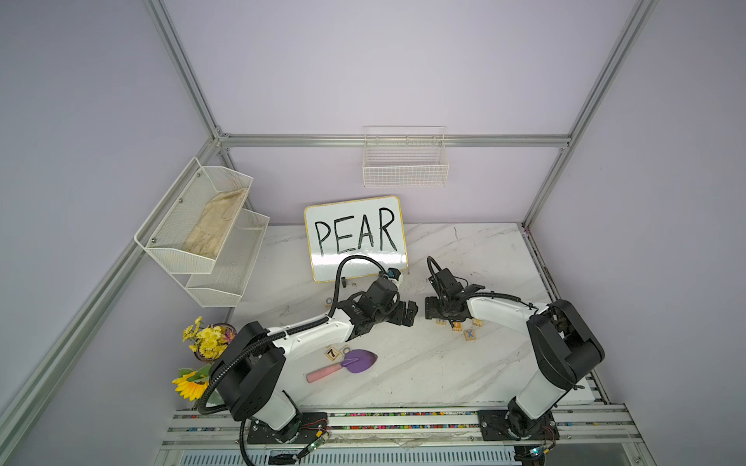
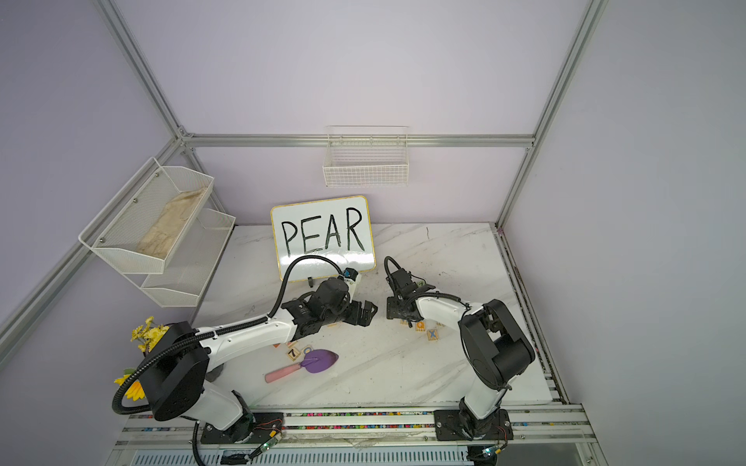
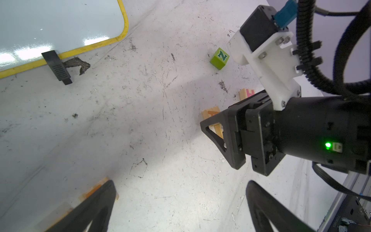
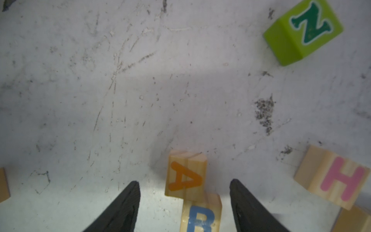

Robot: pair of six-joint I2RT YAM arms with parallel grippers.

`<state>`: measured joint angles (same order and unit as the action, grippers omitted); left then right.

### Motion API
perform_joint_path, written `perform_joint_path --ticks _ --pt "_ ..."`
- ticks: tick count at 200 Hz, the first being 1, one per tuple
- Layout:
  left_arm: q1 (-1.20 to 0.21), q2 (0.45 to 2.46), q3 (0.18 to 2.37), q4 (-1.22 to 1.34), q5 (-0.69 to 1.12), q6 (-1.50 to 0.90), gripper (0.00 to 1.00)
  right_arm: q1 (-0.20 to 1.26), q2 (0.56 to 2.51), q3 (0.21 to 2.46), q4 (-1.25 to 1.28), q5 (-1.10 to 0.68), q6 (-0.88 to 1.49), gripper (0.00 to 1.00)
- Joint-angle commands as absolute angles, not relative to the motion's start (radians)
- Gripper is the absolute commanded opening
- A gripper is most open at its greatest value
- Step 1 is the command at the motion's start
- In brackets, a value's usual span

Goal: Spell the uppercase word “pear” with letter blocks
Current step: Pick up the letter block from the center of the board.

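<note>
The right gripper (image 4: 184, 180) is hanging with jaws apart around the pale wooden block with an orange A (image 4: 186, 174) and the blue R block (image 4: 200, 217) beside it, at 3 o'clock from the left gripper (image 3: 179, 181), also spread wide.

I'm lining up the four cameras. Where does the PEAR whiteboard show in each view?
Top views: the whiteboard stands at the back of the table, in both.
Left wrist: only a yellow-rimmed corner and its black foot.
Right wrist: not in view.
Shared landmark: the right gripper, visible in all four.
</note>
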<state>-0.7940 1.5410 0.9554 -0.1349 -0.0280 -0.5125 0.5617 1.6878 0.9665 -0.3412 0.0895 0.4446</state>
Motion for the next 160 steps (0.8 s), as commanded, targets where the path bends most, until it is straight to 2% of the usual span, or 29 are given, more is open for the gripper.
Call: perform_joint_path --ticks 1,49,108,160 --pt "-0.792 1.551 0.950 -0.130 -0.044 -0.526 1.00 0.558 1.701 0.985 -0.361 0.111 0.437 0.72" --pt "-0.792 1.555 0.962 -0.147 -0.058 -0.526 1.00 0.560 1.734 1.003 -0.335 0.125 0.430 0.64" --pt "-0.790 1.567 0.975 -0.157 -0.066 -0.527 1.00 0.566 1.775 1.026 -0.320 0.161 0.405 0.60" --pt "-0.790 1.578 0.982 -0.160 -0.067 -0.529 1.00 0.574 1.801 1.051 -0.358 0.177 0.399 0.50"
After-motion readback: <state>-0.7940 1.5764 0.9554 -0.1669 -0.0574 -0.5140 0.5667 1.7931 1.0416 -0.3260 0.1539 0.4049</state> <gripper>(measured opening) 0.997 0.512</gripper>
